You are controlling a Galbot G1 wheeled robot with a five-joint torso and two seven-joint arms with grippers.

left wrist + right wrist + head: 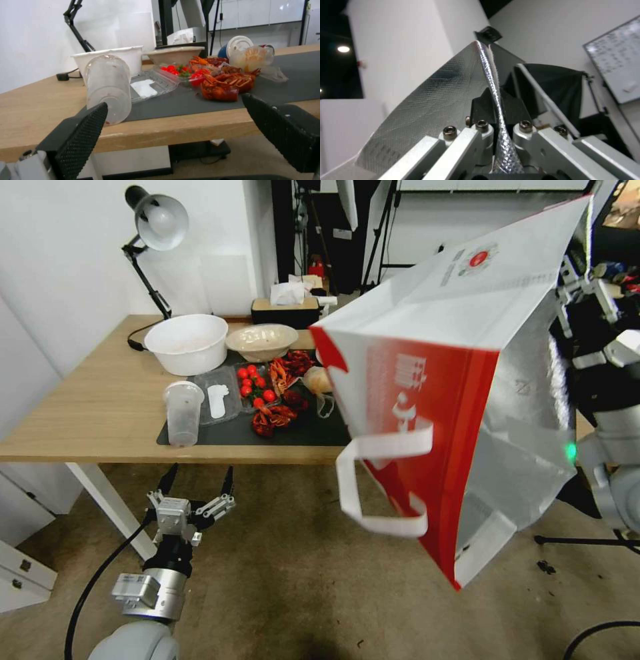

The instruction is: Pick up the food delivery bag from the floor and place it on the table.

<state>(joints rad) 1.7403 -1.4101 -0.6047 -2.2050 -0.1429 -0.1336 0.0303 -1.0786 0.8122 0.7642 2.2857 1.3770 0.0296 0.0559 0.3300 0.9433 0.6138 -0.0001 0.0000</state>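
head view: food delivery bag (460, 380) is off the floor (300, 580), hanging tilted in the air at the robot's right, its open foil-lined mouth turned to the right and down, red side facing the camera. a white strap handle (383, 480) droops loose from the red side, so the lift is not by the straps. judgement: the tilt comes from a one-edge hold, with the bag's weight swinging it around that pinch point.

right gripper (496, 110) is clenched on the bag's rim; in the right wrist view a fold of silver foil curves between the dark fingers, pinched and twisted. in the head view the right arm sits behind the bag's upper right corner, well above counter height.

the bag's near corner overlaps the right end of the counter (87, 407) in the picture; whether it is above the top or in front of it, cannot tell. judgement: carried high so the base clears the counter edge; the set-down is not yet done.

the dark mat (313, 430) is crowded on its left part: red crayfish (273, 417), tomatoes (257, 383), a clear cup (183, 413), a white bowl (187, 343), a beige bowl (262, 341). judgement: free space lies toward the right, which suits the side the bag hangs on.

left gripper (197, 488) waits low in front of the counter's edge, fingers spread, holding nothing, clear of the bag's path.
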